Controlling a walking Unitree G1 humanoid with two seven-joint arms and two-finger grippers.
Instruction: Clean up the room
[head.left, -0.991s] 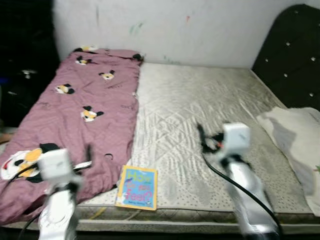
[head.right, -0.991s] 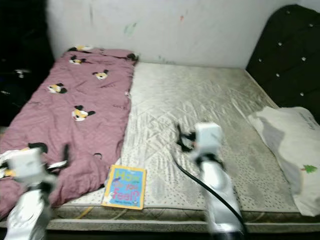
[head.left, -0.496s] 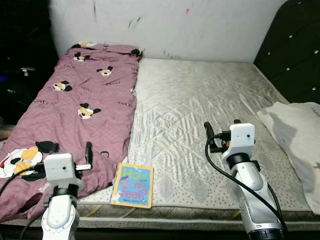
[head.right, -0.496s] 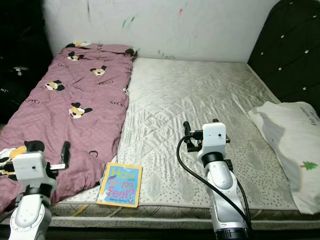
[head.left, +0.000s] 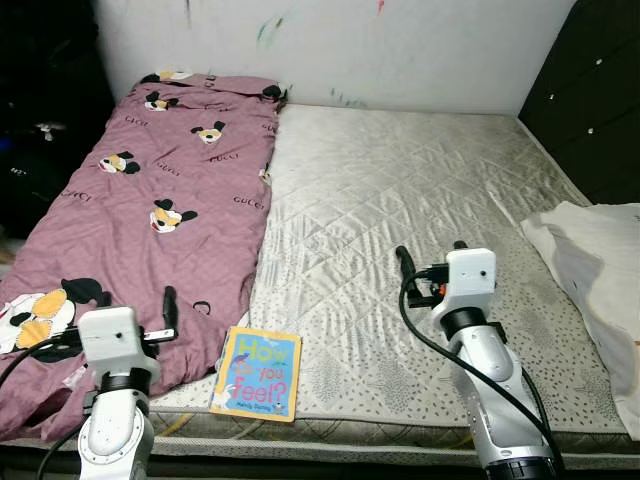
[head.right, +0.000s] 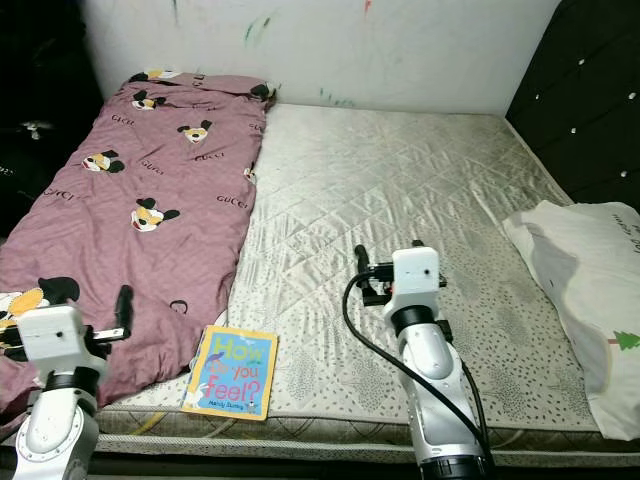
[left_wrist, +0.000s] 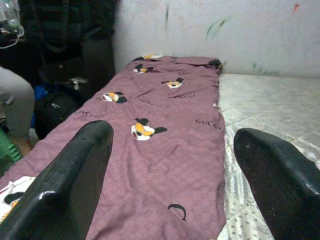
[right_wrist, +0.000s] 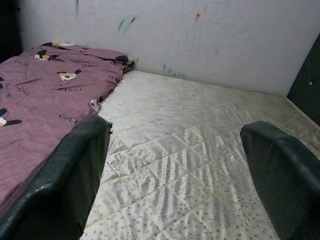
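Mattress (head.left: 400, 200): book (head.left: 257, 373) at edge btwn both claws, L (head.left: 168, 310) & R (head.left: 425, 262) spread.

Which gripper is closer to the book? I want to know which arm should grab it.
Left. The left gripper hovers over the purple blanket just beside the book; the right gripper is farther off over the bare mattress. Both are open.

the white pillow (head.right: 585, 290) runs off the picture's right edge. the pink blanket's (head.left: 150, 210) near corner is hidden behind the left arm. dark clutter (left_wrist: 60, 100) beside the bed is unreadable.
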